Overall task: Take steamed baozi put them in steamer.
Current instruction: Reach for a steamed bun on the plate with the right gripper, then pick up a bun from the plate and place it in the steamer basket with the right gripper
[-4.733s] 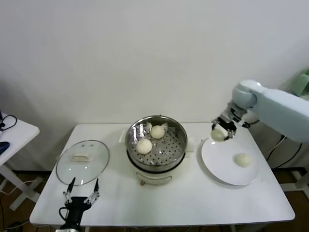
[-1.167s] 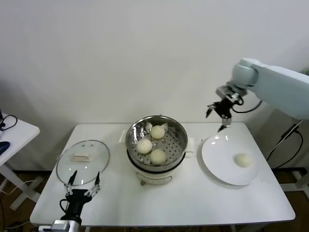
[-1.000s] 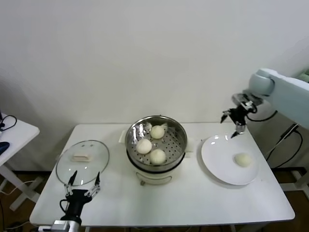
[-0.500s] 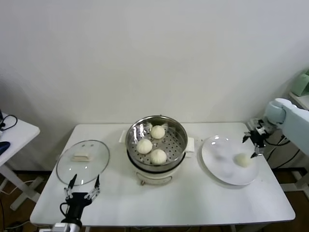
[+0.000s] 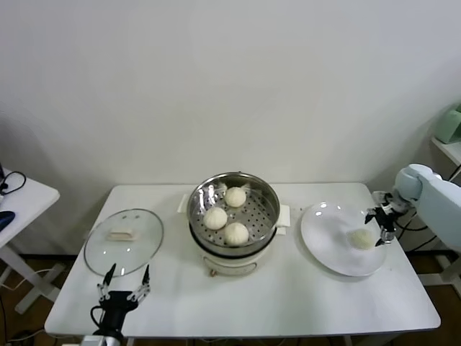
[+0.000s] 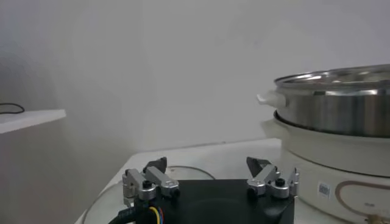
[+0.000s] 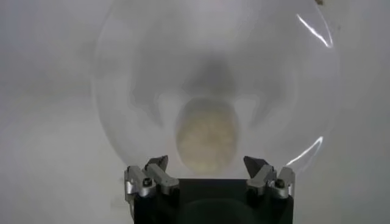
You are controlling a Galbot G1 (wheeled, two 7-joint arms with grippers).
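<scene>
Three cream-white baozi (image 5: 235, 233) lie on the perforated tray of the steel steamer (image 5: 268, 194) at the table's middle. A fourth baozi (image 5: 361, 238) sits on the white plate (image 5: 328, 241) to its right. My right gripper (image 5: 379, 225) is open just right of that baozi, low over the plate. In the right wrist view the baozi (image 7: 207, 134) lies between and just beyond the open fingers of the right gripper (image 7: 207, 163). My left gripper (image 5: 124, 282) is open and empty at the table's front left; it also shows in the left wrist view (image 6: 209, 164).
The glass lid (image 5: 144, 245) with its pale knob (image 5: 120, 233) lies flat at the table's left, just behind the left gripper. The steamer's wall (image 6: 341, 106) fills one side of the left wrist view. A small side table (image 5: 18, 198) stands far left.
The right gripper let a baozi go in the steamer, swung right past the plate's back edge and came down beside the last baozi. The left arm stayed put.
</scene>
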